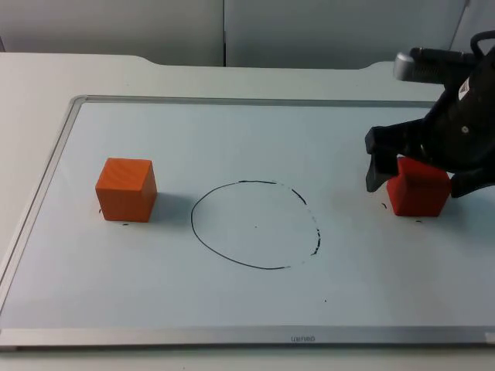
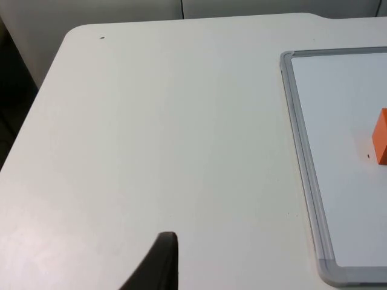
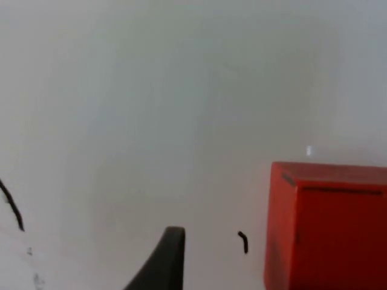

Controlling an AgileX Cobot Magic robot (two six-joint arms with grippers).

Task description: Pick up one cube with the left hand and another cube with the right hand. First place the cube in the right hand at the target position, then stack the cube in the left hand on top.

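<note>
Whiteboard (image 1: 232, 309): flat on the white table (image 1: 46, 77), metal-framed, bearing both cubes and a hand-drawn circle.

Circle (image 1: 255, 225): black marker outline at the middle of the whiteboard, nothing inside it.

Orange cube (image 1: 126, 189): upright on the whiteboard near its left edge, well apart from the circle; a sliver of it (image 2: 381, 138) also seen from the left wrist camera, past the whiteboard's frame (image 2: 305, 163).

Red cube (image 1: 418, 188): on the whiteboard near its right edge, outside the circle, resting on the surface; two small black marks just beside it (image 3: 243, 242).

Right gripper (image 1: 414, 174): lowered over the red cube, fingers spread apart on either side of it, one black finger (image 1: 377, 171) on the side facing the circle, not clamped.

Left gripper: parked above the bare table beyond the whiteboard's left edge, one fingertip (image 2: 158, 263) visible; spread open.
</note>
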